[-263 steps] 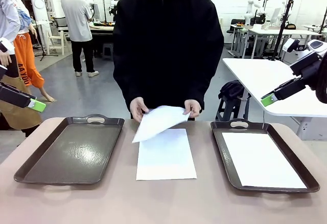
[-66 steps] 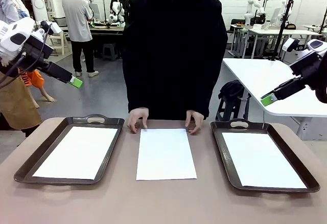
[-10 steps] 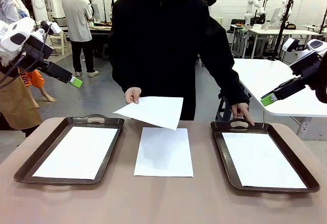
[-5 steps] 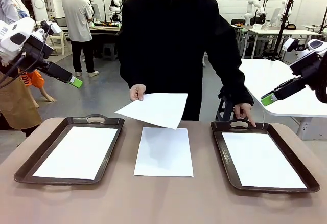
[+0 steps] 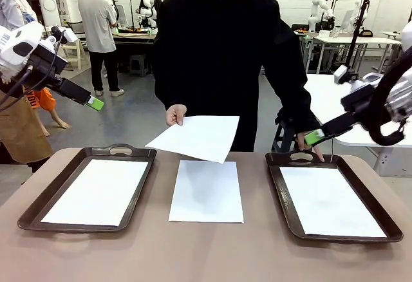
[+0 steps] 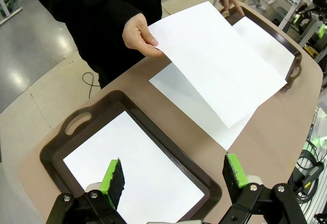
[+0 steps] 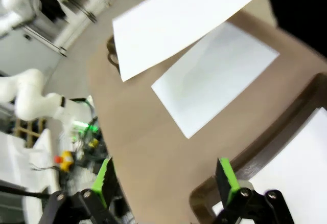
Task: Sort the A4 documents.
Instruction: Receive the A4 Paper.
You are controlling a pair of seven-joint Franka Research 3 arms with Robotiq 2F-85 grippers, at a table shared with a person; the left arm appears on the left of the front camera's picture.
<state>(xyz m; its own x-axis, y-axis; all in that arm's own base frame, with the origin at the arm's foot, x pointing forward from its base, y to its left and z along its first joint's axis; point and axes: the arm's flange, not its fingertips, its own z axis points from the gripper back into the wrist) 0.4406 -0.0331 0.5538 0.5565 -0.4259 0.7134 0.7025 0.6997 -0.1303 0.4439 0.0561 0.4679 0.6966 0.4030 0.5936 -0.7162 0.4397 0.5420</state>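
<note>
Plainly, the left pincer [image 6: 173, 175] is released. Its two black fingers, tipped with green pads [image 6: 108, 175], stand wide apart with nothing between them, up in the air over the left tray [image 6: 56, 147]. That tray is a dark brown rectangle with rounded corners, a raised rim, a cut-out handle at the end and a faintly glossy floor. A thin white left sheet [image 6: 133, 168] lies flat inside it.

The right pincer [image 5: 315, 137] is likewise released and empty, its green tip in the air near the far handle of the right tray [image 5: 277, 192]. This tray has the same dark, rimmed shape and carries its own smooth right sheet [image 5: 331, 201].

Between the trays, a middle sheet [image 5: 206, 192] lies flat on the matte, beige-brown bench [image 5: 206, 256], slightly askew. Above it hangs the held sheet [image 5: 196, 138], a blank, flexible rectangle tilted down toward the robot. The person's holding hand [image 5: 175, 114] pinches it at one far corner. The person's other hand [image 5: 308, 145] rests with its fingers on the right tray's far handle, just beside the right pincer. The person wears a black jacket.
</note>
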